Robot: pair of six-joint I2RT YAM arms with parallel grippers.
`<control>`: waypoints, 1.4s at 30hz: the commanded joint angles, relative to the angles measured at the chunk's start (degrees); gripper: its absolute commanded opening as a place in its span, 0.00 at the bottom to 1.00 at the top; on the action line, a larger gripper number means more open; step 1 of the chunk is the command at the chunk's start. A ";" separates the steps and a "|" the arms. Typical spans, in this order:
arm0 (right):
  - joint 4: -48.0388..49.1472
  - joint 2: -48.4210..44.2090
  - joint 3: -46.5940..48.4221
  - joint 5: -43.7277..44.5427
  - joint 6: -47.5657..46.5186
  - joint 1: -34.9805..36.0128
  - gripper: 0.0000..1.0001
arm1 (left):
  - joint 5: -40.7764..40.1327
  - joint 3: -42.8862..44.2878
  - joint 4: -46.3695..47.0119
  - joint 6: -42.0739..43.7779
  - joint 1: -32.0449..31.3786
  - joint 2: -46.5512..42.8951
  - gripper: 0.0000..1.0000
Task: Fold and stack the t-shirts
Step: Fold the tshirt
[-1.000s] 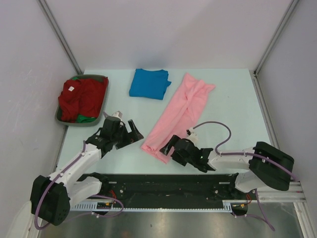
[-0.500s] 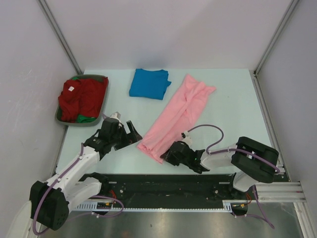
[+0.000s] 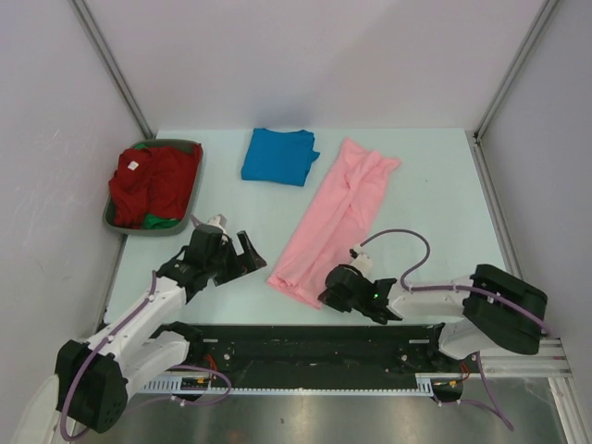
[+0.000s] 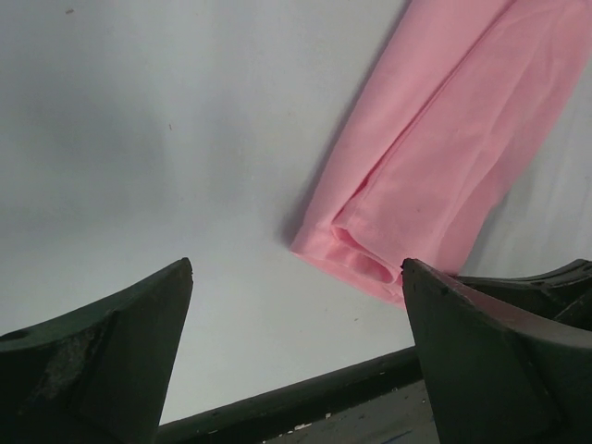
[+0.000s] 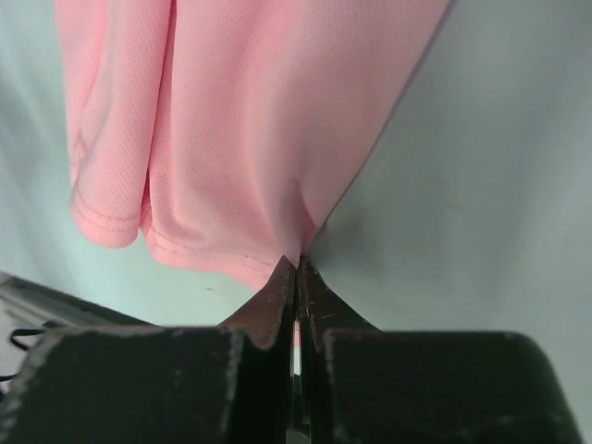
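Observation:
A pink t-shirt [image 3: 335, 215], folded into a long strip, lies diagonally across the table's middle. Its near hem corner is pinched by my right gripper [image 3: 330, 289], which is shut on the pink cloth [image 5: 250, 157]; the jaws meet at the hem [image 5: 297, 263]. Left of the strip's near end sits my left gripper [image 3: 248, 256], open, with only bare table between its fingers and the pink hem [image 4: 365, 259] just beyond. A folded blue t-shirt [image 3: 277, 155] rests at the back of the table.
A grey tray [image 3: 192, 199] at the far left holds crumpled red and green shirts [image 3: 148, 185]. The black rail [image 3: 305, 344] runs along the table's near edge, on the near side of both grippers.
My right gripper shifted slightly right with the pink hem, dragging the strip's near end with it. The left gripper barely moved.

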 commanded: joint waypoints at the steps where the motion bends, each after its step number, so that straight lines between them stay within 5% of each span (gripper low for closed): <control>1: -19.55 -8.71 -1.82 6.77 -3.23 -0.03 0.00 | 1.20 -2.57 1.86 -0.80 -1.66 -2.43 1.00; 7: -33.17 -21.10 -4.81 10.11 -1.47 -0.03 0.00 | 1.02 -5.12 4.75 -4.05 -6.14 -2.34 1.00; 14: -47.43 -30.34 -6.31 14.33 5.38 1.03 0.00 | -3.11 -3.46 10.38 -10.11 -19.66 4.41 1.00; 22: -58.32 -36.41 -4.21 19.16 9.86 2.17 0.02 | -3.29 1.80 13.03 -11.26 -24.86 11.90 1.00; 23: -58.69 -36.76 -3.51 19.43 9.00 2.52 0.29 | -3.12 2.51 12.77 -11.17 -25.13 11.90 1.00; 24: -58.96 -37.38 -2.89 20.30 8.38 2.96 0.40 | -3.11 3.21 12.50 -10.74 -25.22 11.72 1.00; 25: -59.39 -37.47 -1.23 21.01 8.29 3.40 0.68 | -2.77 4.87 11.89 -10.56 -25.31 11.55 1.00; 27: -59.75 -37.38 0.53 23.72 7.24 4.89 1.00 | -0.93 6.55 11.97 -9.69 -25.57 11.46 1.00; 32: -64.58 -34.05 8.09 28.39 6.27 5.95 1.00 | 5.66 11.21 16.79 -10.46 -27.15 14.35 1.00; 42: -67.30 -37.11 8.89 30.76 6.00 6.30 1.00 | 11.38 17.19 28.57 -14.34 -31.98 29.02 1.00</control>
